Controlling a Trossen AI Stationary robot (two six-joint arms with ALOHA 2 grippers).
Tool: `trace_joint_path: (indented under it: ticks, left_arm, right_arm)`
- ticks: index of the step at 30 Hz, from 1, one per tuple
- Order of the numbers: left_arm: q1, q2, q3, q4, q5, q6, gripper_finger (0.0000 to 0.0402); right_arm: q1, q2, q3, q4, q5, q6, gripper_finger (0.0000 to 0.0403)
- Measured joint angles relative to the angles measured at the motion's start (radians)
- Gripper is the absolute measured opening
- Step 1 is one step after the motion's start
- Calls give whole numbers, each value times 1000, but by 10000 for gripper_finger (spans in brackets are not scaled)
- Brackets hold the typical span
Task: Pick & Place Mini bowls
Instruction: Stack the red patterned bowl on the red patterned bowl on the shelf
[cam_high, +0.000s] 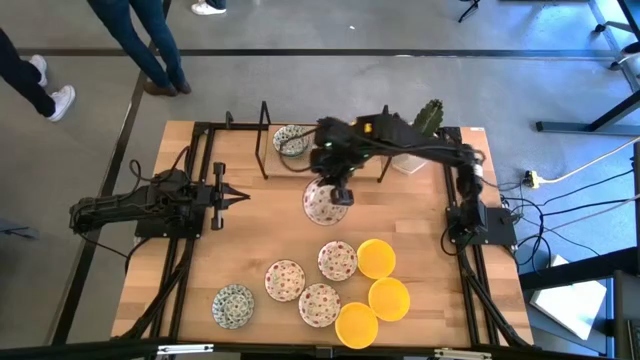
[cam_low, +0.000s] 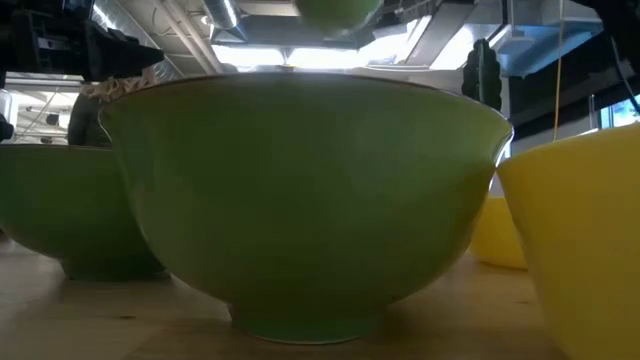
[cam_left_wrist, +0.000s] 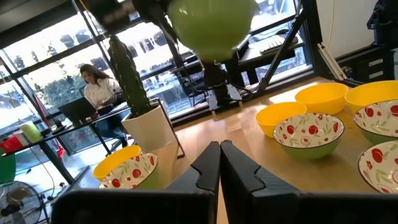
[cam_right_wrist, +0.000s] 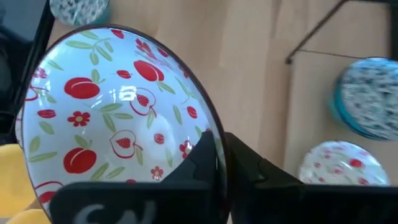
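Rim grip holds: your right gripper (cam_right_wrist: 221, 163) is clamped on the red-speckled bowl (cam_high: 324, 201), table centre toward twelve o'clock. Glazed, brittle, slippery; lower gently. Left gripper (cam_high: 228, 196) closed, empty.

From my console, bare table (cam_high: 250, 225) lies open at nine o'clock, while clustered mini bowls (cam_high: 337, 260) block five o'clock and a black rack (cam_high: 265, 140) stands at twelve.

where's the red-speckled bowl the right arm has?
High view: the red-speckled bowl sits mid-table, pinched at its rim by the right gripper, between the green-blue bowl by the black rack and the cluster of bowls nearer the front edge.
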Motion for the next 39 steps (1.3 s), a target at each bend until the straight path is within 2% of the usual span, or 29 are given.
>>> trace_joint_path:
  ticks: [7, 10, 15, 20, 26, 32, 34, 39]
  left_arm:
    - [0, 0, 0, 0, 0, 0, 7]
    - [0, 0, 0, 0, 0, 0, 8]
    - [0, 0, 0, 0, 0, 0, 4]
    - [0, 0, 0, 0, 0, 0, 7]
    - [0, 0, 0, 0, 0, 0, 5]
    - [0, 0, 0, 0, 0, 0, 6]
    - [0, 0, 0, 1, 0, 0, 8]
    - [0, 0, 0, 1, 0, 0, 5]
  right_arm:
    - [5, -136, 0, -11, 49, 74, 16]
    - [33, -200, 0, -19, 136, 108, 16]
    - [87, -293, -3, -134, 237, 210, 16]
    - [165, -394, -92, -243, 403, 389, 16]
    - [250, -568, -321, -243, 453, 616, 16]
    - [292, -772, -610, -233, 489, 756, 16]
    - [299, -845, -716, -185, 484, 740, 16]
    - [309, -1020, -1002, 41, 392, 610, 16]
